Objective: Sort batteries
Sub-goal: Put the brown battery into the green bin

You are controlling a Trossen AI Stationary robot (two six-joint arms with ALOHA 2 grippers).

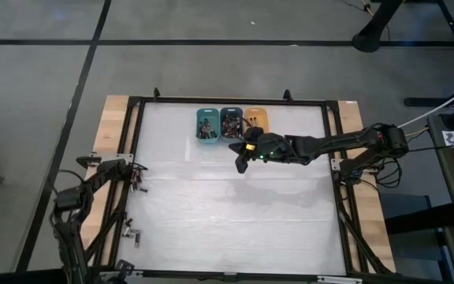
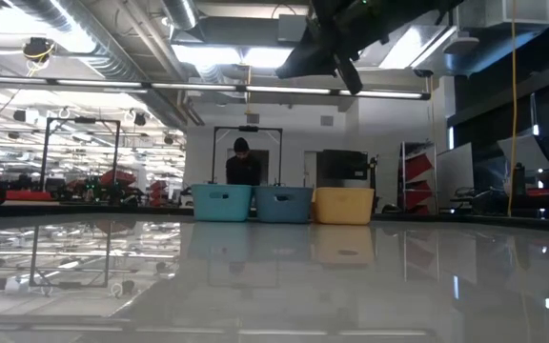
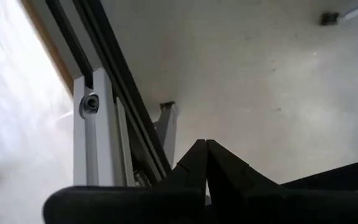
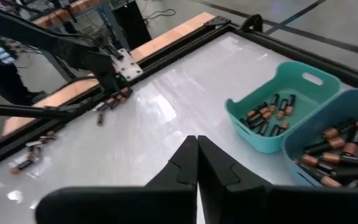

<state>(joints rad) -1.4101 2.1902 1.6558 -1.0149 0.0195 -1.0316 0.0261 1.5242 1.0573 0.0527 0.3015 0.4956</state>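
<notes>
Three small bins stand in a row at the table's far edge: teal (image 1: 207,125), blue (image 1: 231,123) and orange (image 1: 257,120). Batteries lie in the teal bin (image 4: 271,113) and the blue bin (image 4: 337,152). Loose batteries lie along the table's left edge (image 4: 112,101), (image 1: 133,233). My right gripper (image 1: 243,162) hangs shut above the table just in front of the bins, nothing between its fingers (image 4: 197,149). My left gripper (image 1: 138,175) is past the frame at the near left corner, over the floor, pointing down, shut with nothing between its fingers (image 3: 205,152).
A black metal frame (image 1: 136,126) runs round the white table top, and its rail (image 3: 95,143) stands close beside my left gripper. Wooden strips (image 1: 110,118) edge the table outside it. A person (image 2: 243,164) is far behind the bins.
</notes>
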